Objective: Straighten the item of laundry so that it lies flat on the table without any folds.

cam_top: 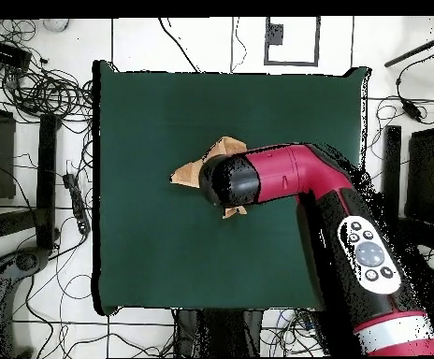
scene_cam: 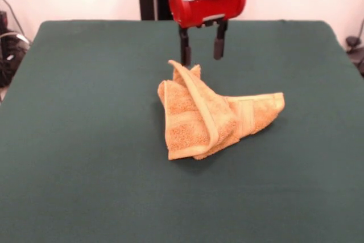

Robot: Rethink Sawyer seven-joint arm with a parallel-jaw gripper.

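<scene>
Bare table (scene_cam: 85, 186) all round; only obstacle crumpled towel (scene_cam: 210, 120) at centre, raised folds.

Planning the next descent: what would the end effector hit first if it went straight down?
Probably the towel's middle folds: the open end effector hangs well above them. Depth is clear from overhead; it would land on the towel, not the table behind.

A robotics lab: green-covered table (cam_top: 146, 262) on tiled floor (cam_top: 34, 327) strewn with cables (cam_top: 43, 89).

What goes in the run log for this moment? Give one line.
towel: crumpled, folded over itself | end effector: open, high above towel's middle, holding nothing | table: towel near centre | task: not done
</scene>
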